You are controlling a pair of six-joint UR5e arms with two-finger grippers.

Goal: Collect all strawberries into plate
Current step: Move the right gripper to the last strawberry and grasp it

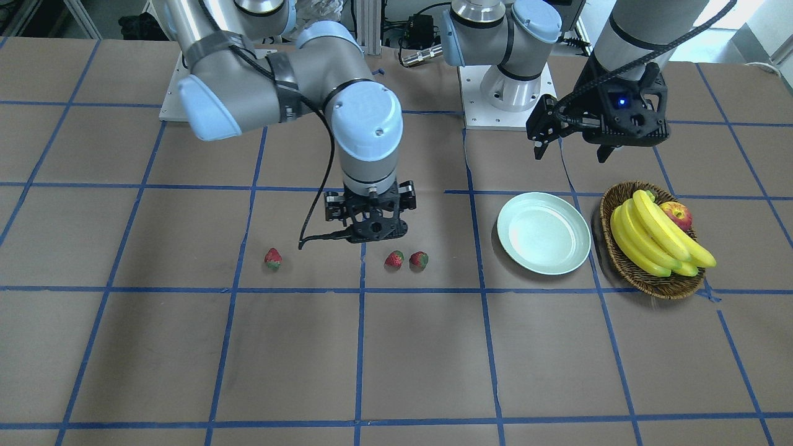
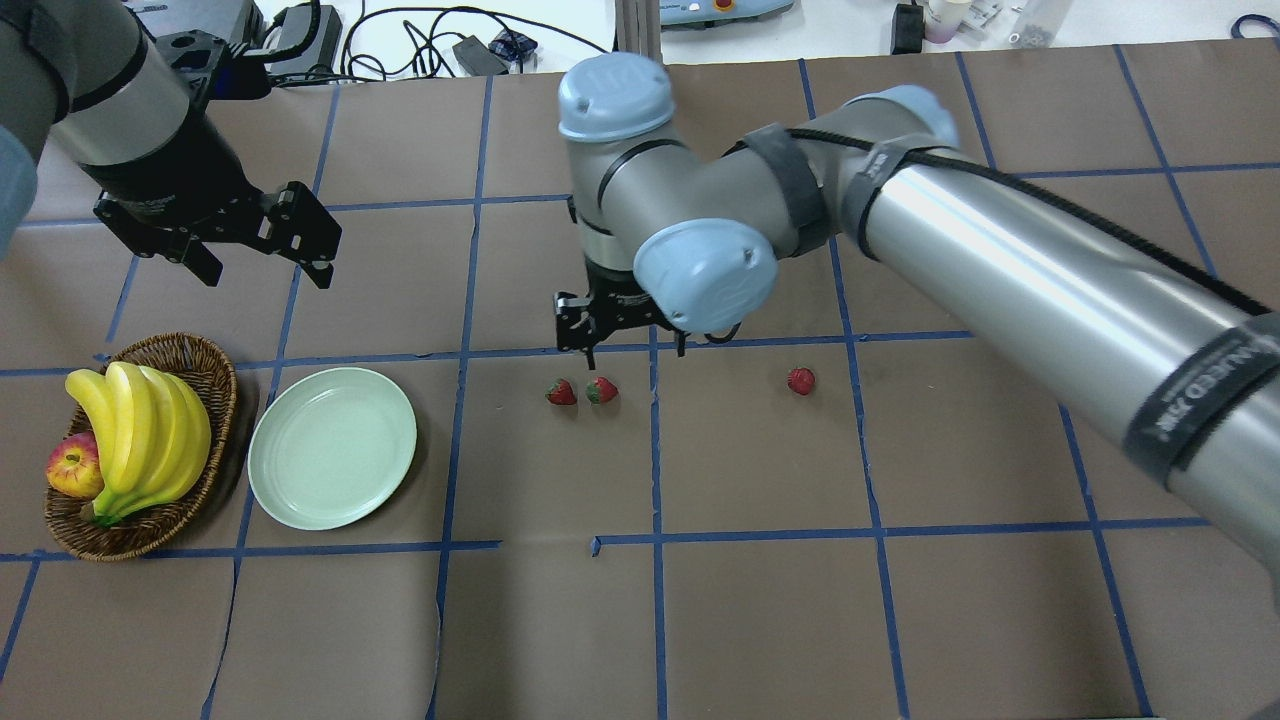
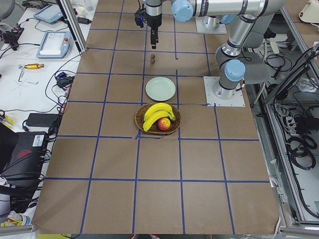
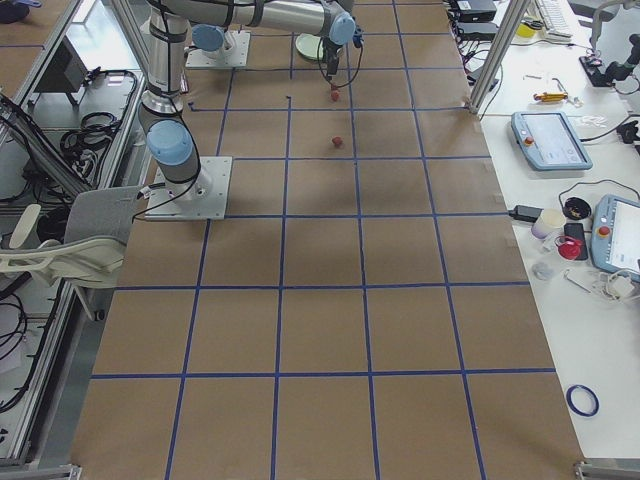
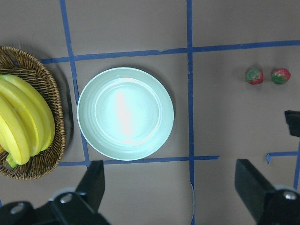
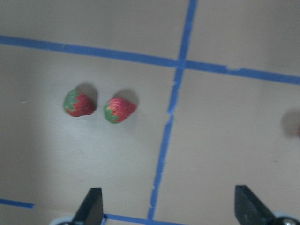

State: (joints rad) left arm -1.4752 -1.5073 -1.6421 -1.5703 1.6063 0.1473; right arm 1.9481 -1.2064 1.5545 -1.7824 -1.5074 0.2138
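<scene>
Three small red strawberries lie on the brown table: a pair side by side (image 1: 394,259) (image 1: 419,260) and a single one (image 1: 272,258) apart from them. The pair also shows in the right wrist view (image 6: 78,103) (image 6: 119,110). The pale green plate (image 1: 544,233) is empty. My right gripper (image 2: 635,350) is open and empty, hovering above the table just on the robot's side of the pair. My left gripper (image 2: 266,270) is open and empty, raised above the table behind the plate (image 5: 125,114) and the basket.
A brown wicker basket (image 2: 215,360) with bananas (image 2: 140,430) and a red-yellow apple (image 2: 72,468) stands right beside the plate. Blue tape lines grid the table. The arm bases stand at the table's robot-side edge.
</scene>
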